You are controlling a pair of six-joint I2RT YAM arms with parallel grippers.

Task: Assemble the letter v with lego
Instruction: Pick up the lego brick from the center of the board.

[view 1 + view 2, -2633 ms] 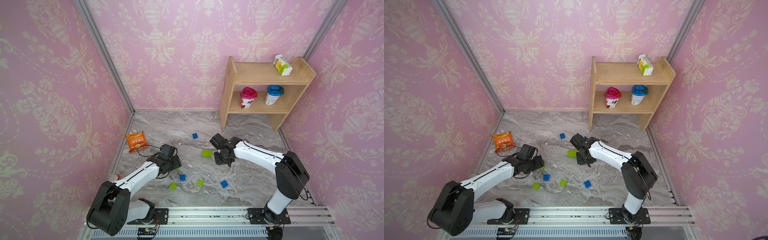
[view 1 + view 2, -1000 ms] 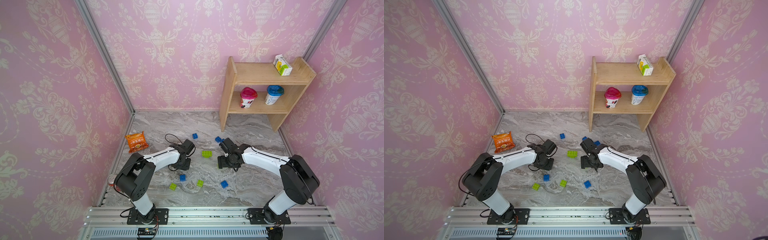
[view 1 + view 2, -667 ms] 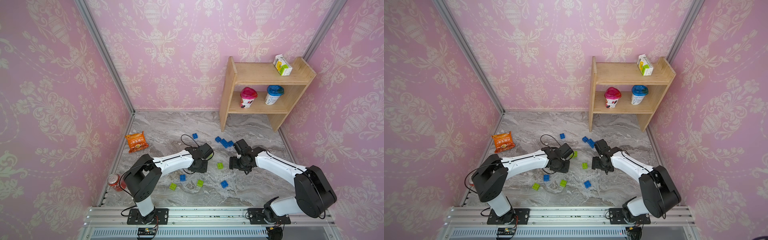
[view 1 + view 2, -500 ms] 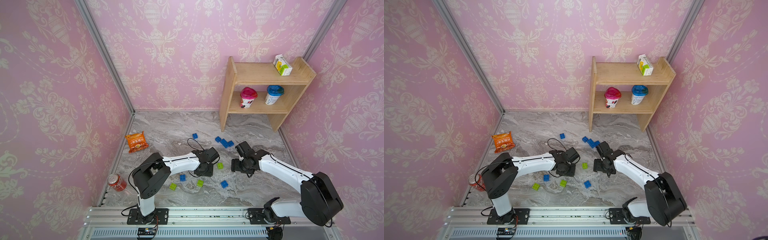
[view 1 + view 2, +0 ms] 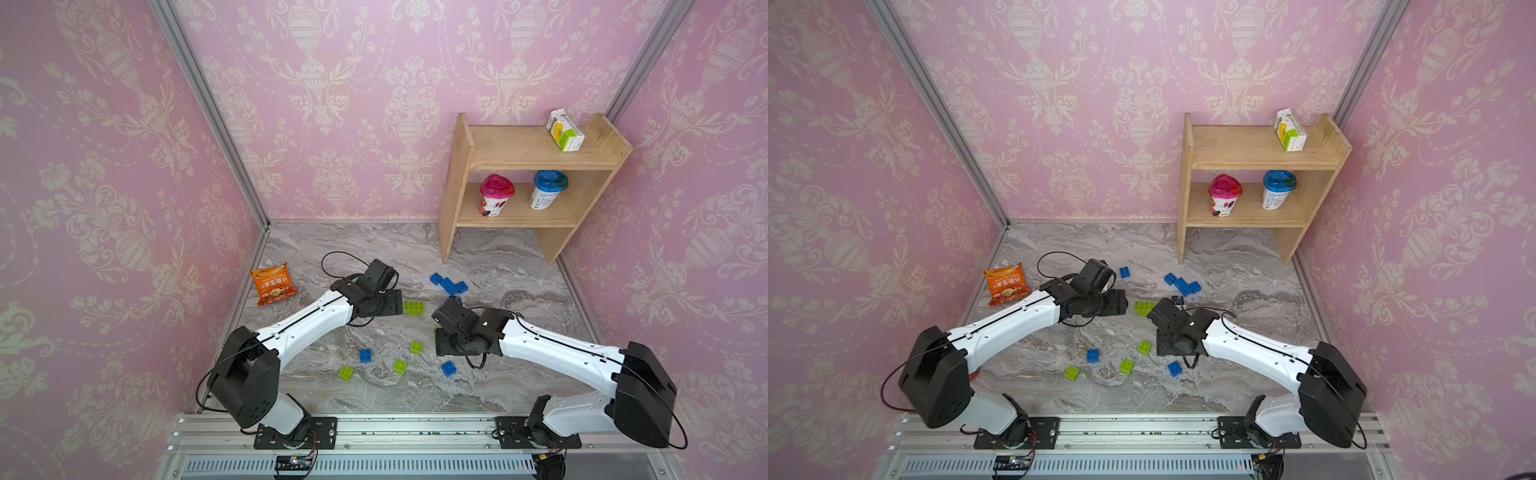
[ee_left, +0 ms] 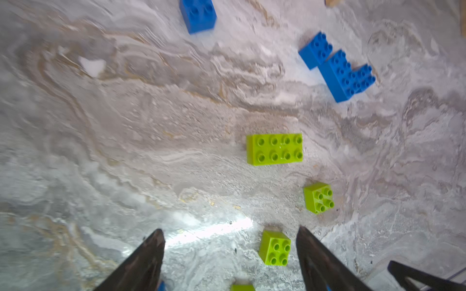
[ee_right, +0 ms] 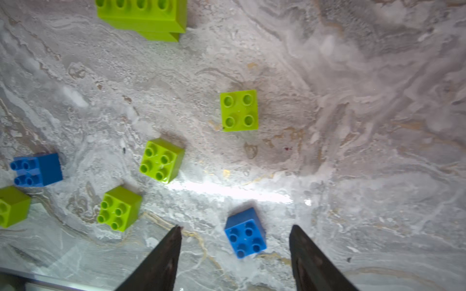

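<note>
Lego (image 5: 416, 347), loose lot on marble desk (image 5: 519, 266): small blue and lime bricks scattered across the lower centre of both top views, plus a blue cluster (image 5: 449, 285) of touching bricks up toward the shelf (image 5: 519, 147); no V readable yet, by my judgement; right tool (image 7: 234, 226) jaws wide, holding nothing, a small blue brick (image 7: 245, 233) showing between its two fingers in the wrist view, touching neither, turned slightly askew to them, square so without long axis; in a top view that brick (image 5: 449, 368) lies just below the tool in the frame, right arm plainly the nearer; left tool (image 6: 229, 228) jaws wide, empty, just left of the long lime brick (image 5: 414, 308).
</note>
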